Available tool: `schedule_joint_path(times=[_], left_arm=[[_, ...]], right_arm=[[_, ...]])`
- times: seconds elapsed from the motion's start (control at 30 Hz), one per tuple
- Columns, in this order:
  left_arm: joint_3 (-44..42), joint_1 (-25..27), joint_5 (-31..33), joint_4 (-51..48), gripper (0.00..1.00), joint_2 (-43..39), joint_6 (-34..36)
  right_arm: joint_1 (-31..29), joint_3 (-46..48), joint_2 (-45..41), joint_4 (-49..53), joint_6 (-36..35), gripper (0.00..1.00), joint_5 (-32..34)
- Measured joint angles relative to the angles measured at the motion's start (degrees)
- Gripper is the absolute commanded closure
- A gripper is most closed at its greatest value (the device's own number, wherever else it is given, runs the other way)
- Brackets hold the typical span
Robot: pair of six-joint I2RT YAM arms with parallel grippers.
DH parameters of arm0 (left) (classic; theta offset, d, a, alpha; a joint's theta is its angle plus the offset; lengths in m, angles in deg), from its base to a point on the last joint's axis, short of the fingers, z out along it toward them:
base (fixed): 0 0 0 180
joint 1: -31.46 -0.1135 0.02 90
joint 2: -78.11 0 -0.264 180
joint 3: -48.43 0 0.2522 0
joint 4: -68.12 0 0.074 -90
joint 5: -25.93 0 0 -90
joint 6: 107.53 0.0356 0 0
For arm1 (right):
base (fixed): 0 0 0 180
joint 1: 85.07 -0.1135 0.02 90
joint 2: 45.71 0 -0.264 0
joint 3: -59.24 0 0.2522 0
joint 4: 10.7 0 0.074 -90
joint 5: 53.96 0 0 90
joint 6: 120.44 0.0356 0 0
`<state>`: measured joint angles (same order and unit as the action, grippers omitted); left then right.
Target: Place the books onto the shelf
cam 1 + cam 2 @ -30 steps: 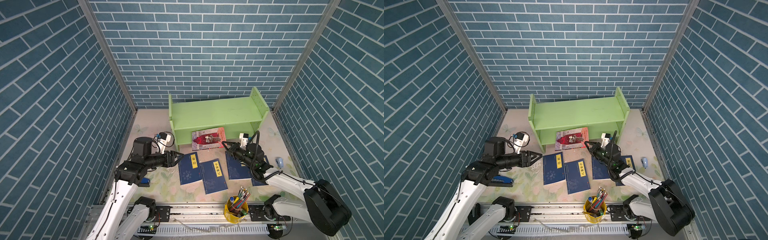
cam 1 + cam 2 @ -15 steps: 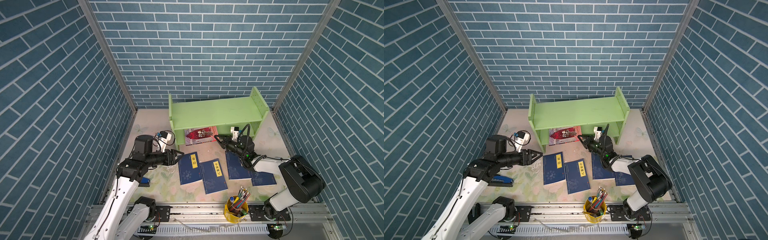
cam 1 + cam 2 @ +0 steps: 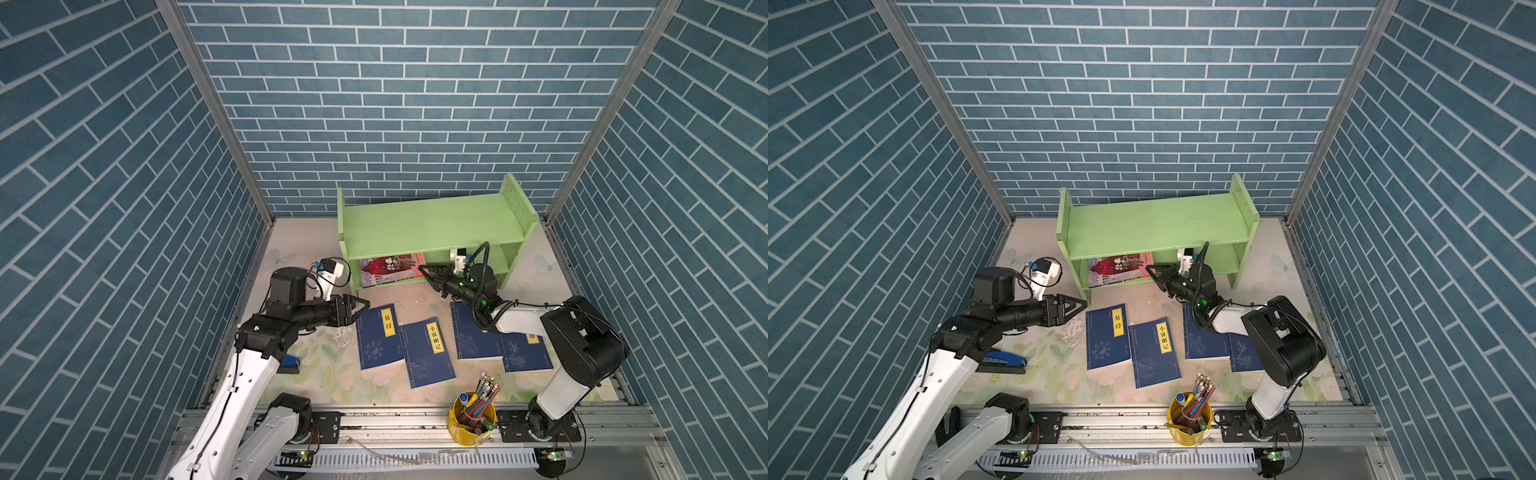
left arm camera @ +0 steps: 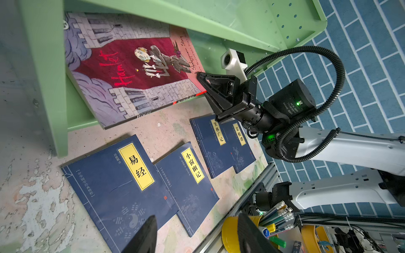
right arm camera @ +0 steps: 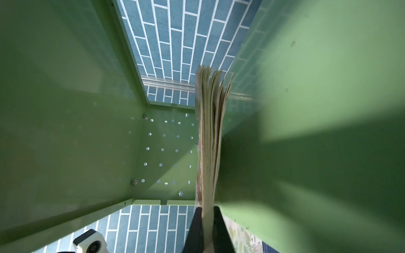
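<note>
Surface (image 3: pixel 332 365): four navy books (image 3: pixel 380 336) lying flat.
Change: red book (image 4: pixel 131 72) moved off surface into shelf (image 3: pixel 428 224) lower tier.
Right fingers (image 4: pixel 221 96): clenched on its corner.
Left fingers (image 4: pixel 146 236): apart, empty.
Meaning: first of five nearly shelved.

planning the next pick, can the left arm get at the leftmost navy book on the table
Probably yes: the left pincer hovers open just beside the leftmost navy book, which lies flat with nothing on it or between them.

Hamlet book (image 3: pixel 386 270) half inside green shelf (image 3: pixel 428 224) (four navy books (image 3: pixel 380 338) flat).
</note>
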<state>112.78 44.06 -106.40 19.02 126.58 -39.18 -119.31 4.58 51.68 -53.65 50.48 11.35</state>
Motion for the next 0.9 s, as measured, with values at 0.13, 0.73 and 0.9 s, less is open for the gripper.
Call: schedule_joint_path(times=[0.13, 0.73, 0.9], left_arm=[[-0.2, 0.0, -0.2, 0.9, 0.40, 0.1, -0.6], [-1.5, 0.0, -0.2, 1.8, 0.39, 0.0, -1.0], [-1.9, 0.0, -0.2, 2.2, 0.39, 0.0, -1.0]], right_arm=[[-0.8, 0.0, 1.2, -0.3, 0.5, 1.00, 0.4], [-2.0, 0.0, 1.5, 0.1, 1.8, 0.76, 4.8], [-2.2, 0.0, 1.5, 1.6, 1.8, 0.68, 5.0]])
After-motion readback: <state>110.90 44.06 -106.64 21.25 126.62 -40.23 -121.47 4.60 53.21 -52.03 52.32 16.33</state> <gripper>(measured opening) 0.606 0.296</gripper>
